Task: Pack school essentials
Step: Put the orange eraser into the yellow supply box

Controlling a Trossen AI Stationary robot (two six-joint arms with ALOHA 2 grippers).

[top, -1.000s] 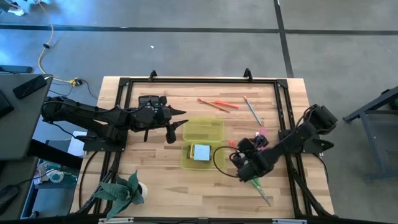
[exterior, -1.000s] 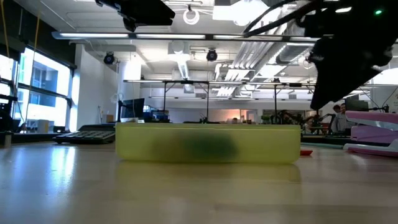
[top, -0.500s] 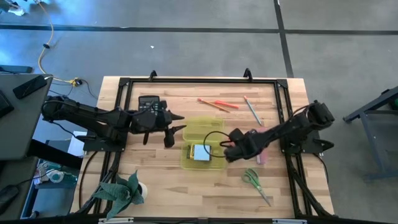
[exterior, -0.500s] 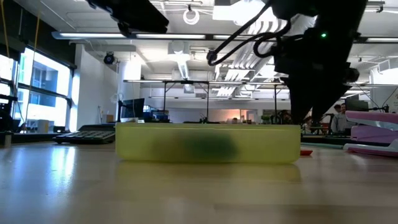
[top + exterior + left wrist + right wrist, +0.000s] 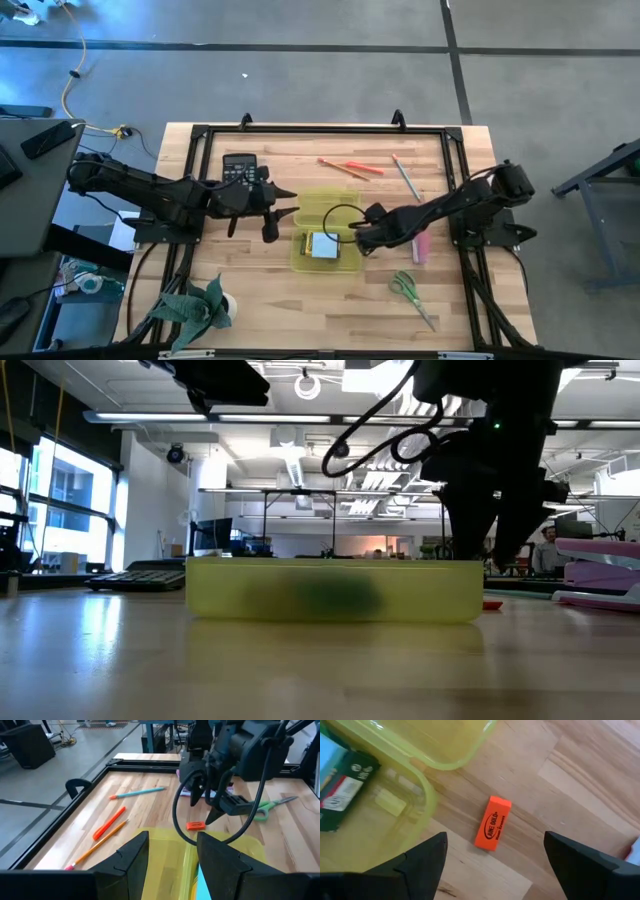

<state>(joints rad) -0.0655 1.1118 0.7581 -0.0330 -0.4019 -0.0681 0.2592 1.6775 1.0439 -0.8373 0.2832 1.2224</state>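
The translucent yellow-green case lies open mid-table; its near half holds a light blue sticky-note pad on a dark green box. A small orange eraser lies flat on the wood just right of the case. My right gripper hangs open above it, pointing down, one finger on each side, touching nothing. My left gripper stands open over the case's left side, holding nothing. Orange pens and a thin pencil lie at the far side. Green-handled scissors lie near right.
A pink stapler lies right of my right gripper. A black calculator sits at the far left, a green cloth plant with a white cup at the near left corner. A black frame rims the table.
My right gripper has swung from above the scissors at the near right slightly toward the table's left, turning as it went, and now hangs over the eraser beside the case. The scissors lie on the table where it left them.
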